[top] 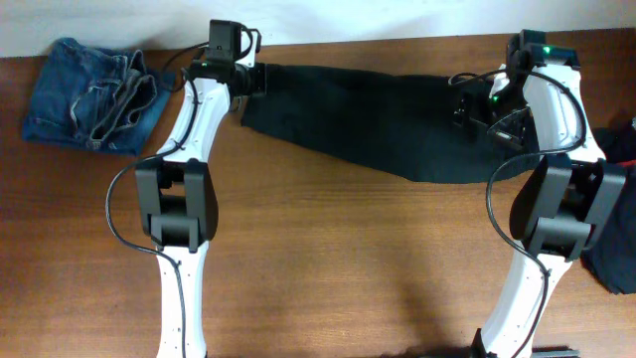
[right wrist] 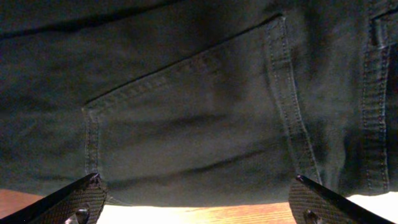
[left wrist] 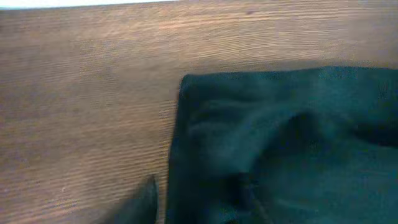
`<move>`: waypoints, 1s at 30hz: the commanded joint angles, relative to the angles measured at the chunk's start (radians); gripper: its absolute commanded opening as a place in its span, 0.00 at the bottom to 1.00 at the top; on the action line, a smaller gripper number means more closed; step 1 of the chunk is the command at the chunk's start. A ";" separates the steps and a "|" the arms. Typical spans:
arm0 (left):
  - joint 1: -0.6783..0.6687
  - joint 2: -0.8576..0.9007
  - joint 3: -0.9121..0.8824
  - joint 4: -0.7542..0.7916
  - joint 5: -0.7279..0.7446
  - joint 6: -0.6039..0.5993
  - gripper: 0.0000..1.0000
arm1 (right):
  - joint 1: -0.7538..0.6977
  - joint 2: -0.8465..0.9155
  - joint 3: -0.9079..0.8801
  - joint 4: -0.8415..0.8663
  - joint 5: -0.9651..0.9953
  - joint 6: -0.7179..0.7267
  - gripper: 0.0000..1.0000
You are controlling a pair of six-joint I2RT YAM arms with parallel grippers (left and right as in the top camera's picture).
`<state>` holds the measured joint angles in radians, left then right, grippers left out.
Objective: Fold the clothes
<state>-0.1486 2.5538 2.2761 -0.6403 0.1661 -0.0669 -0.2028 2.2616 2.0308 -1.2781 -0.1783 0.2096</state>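
The black trousers (top: pixel 368 119) lie stretched across the back of the table, leg ends to the left and waist to the right. My left gripper (top: pixel 250 82) is at the leg end. In the left wrist view one dark finger (left wrist: pixel 148 202) shows just off the cloth's edge (left wrist: pixel 273 143), and the other finger is lost in the dark fabric. My right gripper (top: pixel 465 107) is open and empty over the waist end. In the right wrist view its fingers (right wrist: pixel 199 199) spread wide around a stitched back pocket (right wrist: pixel 193 118).
Faded blue jeans (top: pixel 89 94) lie crumpled at the back left corner. A dark garment (top: pixel 614 249) hangs at the right edge. The table's back edge runs just behind the trousers. Bare wood (top: pixel 348 259) fills the front half between the arms.
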 commanded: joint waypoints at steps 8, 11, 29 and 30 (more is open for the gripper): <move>0.023 0.021 0.129 -0.174 -0.025 0.065 0.99 | 0.001 -0.034 0.016 0.177 -0.113 -0.201 0.99; 0.023 0.021 0.278 -0.346 -0.025 0.064 0.99 | 0.001 -0.034 0.016 0.251 -0.126 -0.272 0.99; 0.027 0.021 0.460 -0.774 -0.034 0.061 0.99 | 0.044 0.147 0.016 0.400 -0.035 -0.467 1.00; 0.027 0.021 0.460 -0.776 -0.034 0.061 0.99 | 0.045 0.152 0.016 0.399 -0.035 -0.468 1.00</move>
<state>-0.1257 2.5752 2.7293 -1.4109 0.1410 -0.0216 -0.1547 2.4058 2.0331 -0.8780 -0.2276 -0.2188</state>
